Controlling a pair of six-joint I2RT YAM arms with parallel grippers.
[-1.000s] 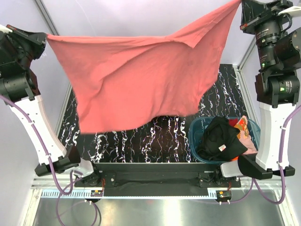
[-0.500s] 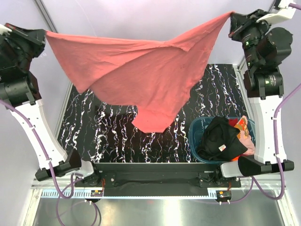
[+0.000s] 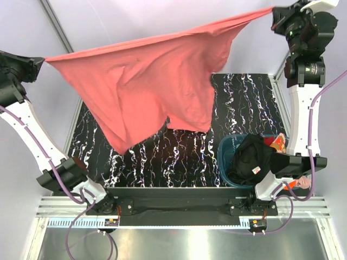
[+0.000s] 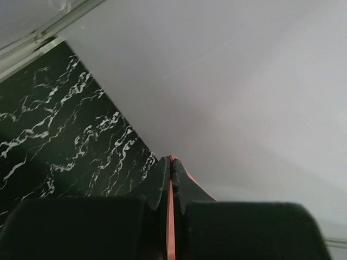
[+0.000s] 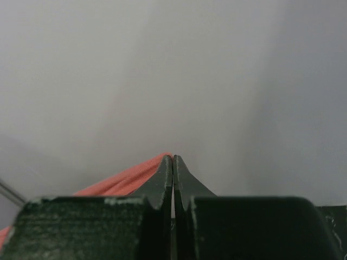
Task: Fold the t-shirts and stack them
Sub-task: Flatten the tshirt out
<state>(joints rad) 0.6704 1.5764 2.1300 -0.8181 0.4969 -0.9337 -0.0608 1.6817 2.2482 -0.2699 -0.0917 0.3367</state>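
Large salmon-red fabric t-shirt (image 3: pixel 152 86) hung stretched crosswise above the black marbled table (image 3: pixel 244 108); left gripper (image 4: pixel 170 162) and right gripper (image 5: pixel 172 160) each clamped one upper corner

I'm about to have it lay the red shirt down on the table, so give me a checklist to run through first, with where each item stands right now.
1. Grip of the left fingers on the salmon-red shirt: ok, fabric pinched between them.
2. Grip of the right fingers on its other end: ok.
3. Shirt hanging flat: not ok, its lower edge is uneven and creased.
4. Landing spot on the table: cannot tell, the shirt hides much of it.
5. The teal basket holding the black shirt sits off at the near right: ok.
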